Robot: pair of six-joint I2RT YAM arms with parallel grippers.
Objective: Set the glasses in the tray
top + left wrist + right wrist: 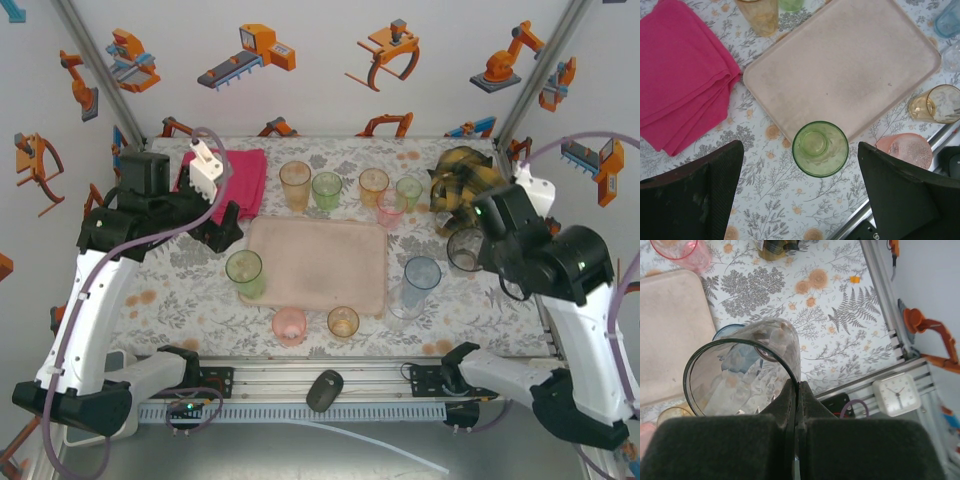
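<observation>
- The flat pale pink rectangular tray (318, 262) lay at the middle of the flower-printed tablecloth (170, 300), with one green tumbler on its near left corner. It is taken as the dial centre for the top view.
- The right gripper (480, 238) stood at 3 o'clock, clamped on the smoky grey translucent tumbler (464, 250). In the right wrist view the two fingers were pressed together on the tumbler's wall at the rim, one inside and one outside. This pinch left the body hanging tipped and free to be set down. Its base was off the cloth.
- The left gripper (218, 230) hung at 10 o'clock with its jaws spread wide. In the left wrist view the green translucent tumbler (820, 148) sat upright between and beyond the fingertips, on the tray's near left corner. The gap looked ample to straddle it, so this was probably the left arm's last placing.
- Orange, green and pink tumblers stood in a row at 12 o'clock. A pale blue tumbler (421, 278) stood at 4 o'clock. A pink tumbler (290, 326) and an orange tumbler (343, 322) stood at 6 o'clock.
- The folded magenta cloth (240, 180) lay at 10 o'clock, apart from the tray.
- By judgement, the task was near its start, with every glass but one outside the tray.
</observation>
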